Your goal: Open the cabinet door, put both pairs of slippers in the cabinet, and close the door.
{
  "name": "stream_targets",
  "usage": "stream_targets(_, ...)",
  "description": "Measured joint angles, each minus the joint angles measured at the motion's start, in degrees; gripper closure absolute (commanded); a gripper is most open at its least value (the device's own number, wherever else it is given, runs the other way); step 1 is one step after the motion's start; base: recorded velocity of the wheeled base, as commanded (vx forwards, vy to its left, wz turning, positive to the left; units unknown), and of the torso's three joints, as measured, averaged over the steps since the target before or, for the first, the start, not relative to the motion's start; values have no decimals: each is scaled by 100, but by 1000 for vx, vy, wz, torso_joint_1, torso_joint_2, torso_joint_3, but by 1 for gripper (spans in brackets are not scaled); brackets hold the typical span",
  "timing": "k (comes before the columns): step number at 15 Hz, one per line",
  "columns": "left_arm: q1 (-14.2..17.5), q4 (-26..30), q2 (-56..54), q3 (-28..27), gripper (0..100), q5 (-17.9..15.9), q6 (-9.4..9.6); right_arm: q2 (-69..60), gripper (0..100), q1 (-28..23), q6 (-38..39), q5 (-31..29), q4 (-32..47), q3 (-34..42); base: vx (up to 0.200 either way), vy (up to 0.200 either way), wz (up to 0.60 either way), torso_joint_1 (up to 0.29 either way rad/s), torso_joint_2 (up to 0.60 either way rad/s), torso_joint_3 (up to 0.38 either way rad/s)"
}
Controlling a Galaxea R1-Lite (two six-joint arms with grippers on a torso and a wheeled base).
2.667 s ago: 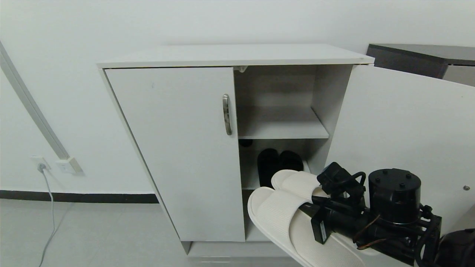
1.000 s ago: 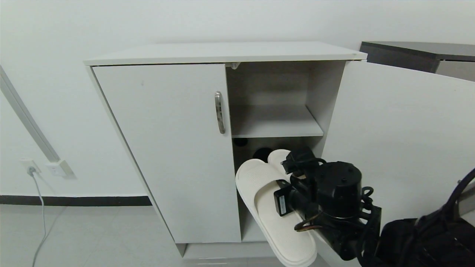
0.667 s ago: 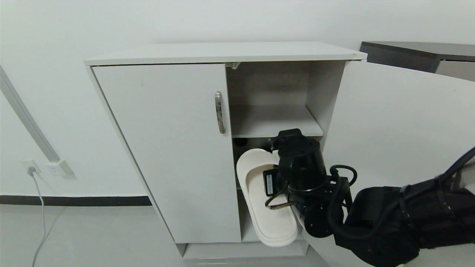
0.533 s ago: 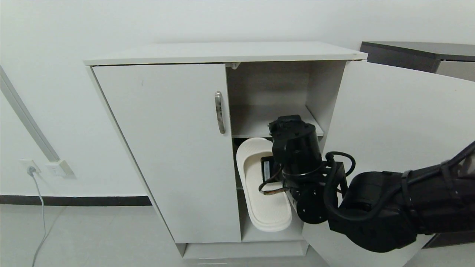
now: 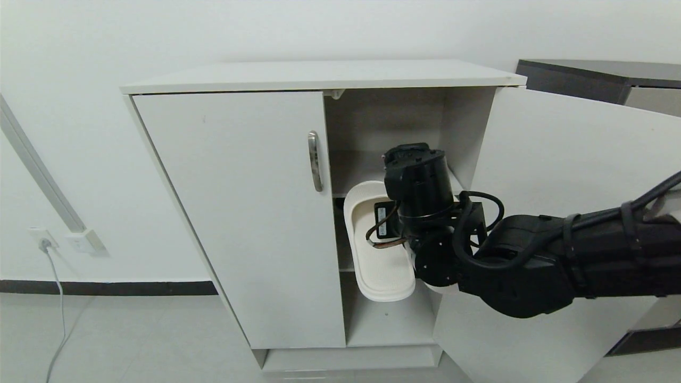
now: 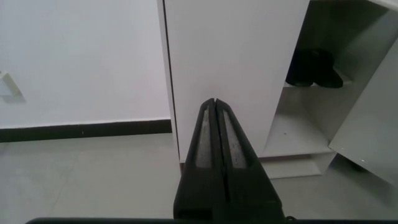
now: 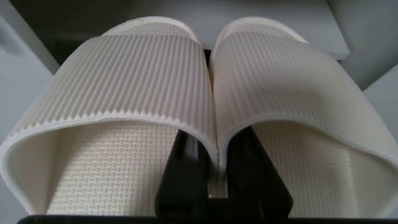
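The right claw (image 7: 210, 182) is clamped on a pair of white slippers (image 7: 124, 81). Its dark fingers pinch the two inner edges where the ribbed straps meet. In the head view the white slippers (image 5: 375, 250) hang steeply tilted in the doorway of the cabinet (image 5: 319, 74). Their toes are up at the front edge of the upper shelf (image 5: 362, 167) and their heels are down in front of the lower space. The right arm (image 5: 532, 266) reaches in from the right. The right door (image 5: 564, 175) stands swung wide. The left door (image 5: 239, 213), with a metal handle (image 5: 315, 161), is closed. The left claw (image 6: 214, 112) has its fingers pressed flat together with nothing between them, and hangs above the floor (image 6: 81, 174) in front of the left door. Past it, a pair of black slippers (image 6: 314, 67) sits on a lower shelf inside the cabinet. A wall socket (image 5: 42, 236) with a cable is low on the wall to the left.
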Motion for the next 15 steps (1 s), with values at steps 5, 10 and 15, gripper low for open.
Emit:
stream_targets(5, -1, -1, 0, 0, 100, 6, 4, 85, 100, -52, -41, 1, 2, -60, 0, 0, 0, 0, 0, 0)
stream_targets(10, 0, -1, 0, 0, 100, 11, 2, 112, 100, -110, -156, 1, 6, -151, 160, 0, 0, 3, 1, 3)
stream_targets(15, 0, 5, 0, 0, 100, 4, 4, 118, 100, -115, -151, 6, -2, -129, 200, 0, 0, 5, 2, 2)
